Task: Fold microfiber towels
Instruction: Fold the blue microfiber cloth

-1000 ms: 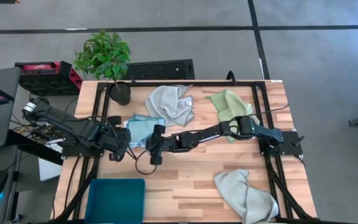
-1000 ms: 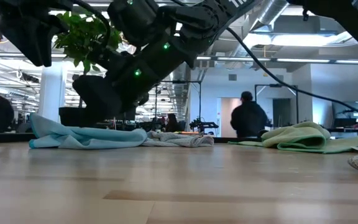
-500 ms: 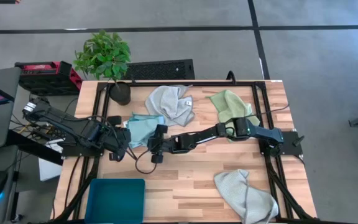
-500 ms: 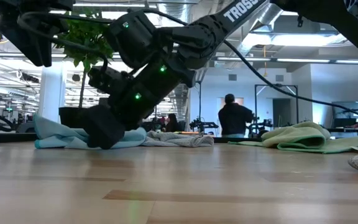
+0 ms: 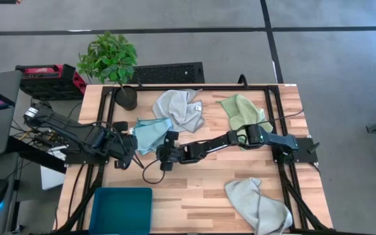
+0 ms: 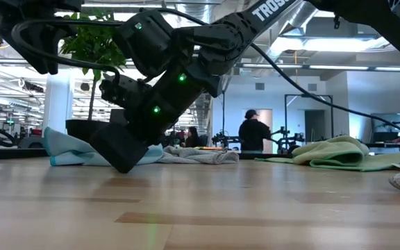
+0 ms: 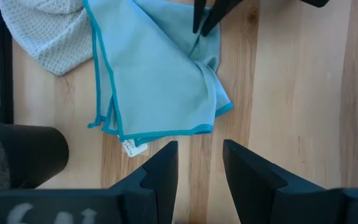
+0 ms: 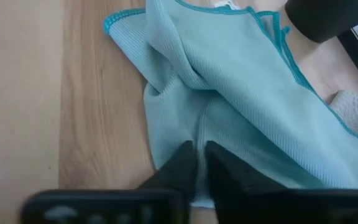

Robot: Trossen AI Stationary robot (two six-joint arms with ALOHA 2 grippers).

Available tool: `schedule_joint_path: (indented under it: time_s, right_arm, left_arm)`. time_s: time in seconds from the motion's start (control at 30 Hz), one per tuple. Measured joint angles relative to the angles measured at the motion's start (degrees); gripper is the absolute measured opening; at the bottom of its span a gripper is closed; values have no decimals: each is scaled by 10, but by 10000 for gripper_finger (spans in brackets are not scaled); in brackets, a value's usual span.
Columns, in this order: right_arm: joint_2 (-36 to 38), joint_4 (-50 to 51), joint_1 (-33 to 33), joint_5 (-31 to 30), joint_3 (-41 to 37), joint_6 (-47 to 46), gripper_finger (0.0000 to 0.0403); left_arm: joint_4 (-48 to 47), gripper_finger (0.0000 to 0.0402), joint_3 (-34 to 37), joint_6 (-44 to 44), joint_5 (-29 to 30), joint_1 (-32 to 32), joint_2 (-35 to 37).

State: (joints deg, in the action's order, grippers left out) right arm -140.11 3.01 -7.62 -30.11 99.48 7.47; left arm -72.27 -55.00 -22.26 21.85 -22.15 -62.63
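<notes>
A: Right hand (image 8: 194, 163) first — fingers nearly together, pinching a fold at the edge of the light blue square microfiber towel (image 8: 229, 93). Low view shows the hand (image 6: 120, 149) down at the wooden slatted table (image 6: 200, 208), the towel (image 6: 68, 149) bunched behind it.

B: Left hand?

A: Left hand (image 7: 197, 165) sits just beside the same towel (image 7: 160, 74), fingers parted, nothing between them. Towel's teal-stitched hem and a small tag lie just ahead of it.

B: Placement from above?

A: Blue towel (image 5: 150, 134) lies left of centre, between the two hands: left hand (image 5: 128, 145) on one side, right hand (image 5: 167, 145) at its near corner.

B: Other cloths?

A: Nearest, a pale grey crumpled microfiber towel (image 5: 258, 203) at the front right edge, beside the teal rectangular bin (image 5: 121, 209) at front left. Farther back, a pale grey microfiber towel with a small white tag (image 5: 180, 108) touches the blue one; a light green microfiber towel (image 5: 240, 111) lies rumpled at back right. Potted green plant (image 5: 113, 65) stands at the back left corner.
</notes>
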Motion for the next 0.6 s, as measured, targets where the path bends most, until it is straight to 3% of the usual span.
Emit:
schedule_joint_path:
  time_s: [0.07, 0.13, 0.47, 0.6]
  right_arm:
    - [0, -1, -2, 0, 0, 6, 21]
    - [0, -5, -3, -1, 0, 19, 11]
    - [0, -8, -6, 0, 0, 17, 14]
    - [0, -2, -6, 2, 0, 14, 39]
  left_arm:
    - [0, 120, 0, 0, 0, 0, 0]
    - [0, 120, 0, 0, 0, 0, 0]
    - [0, 120, 0, 0, 0, 0, 0]
    - [0, 120, 0, 0, 0, 0, 0]
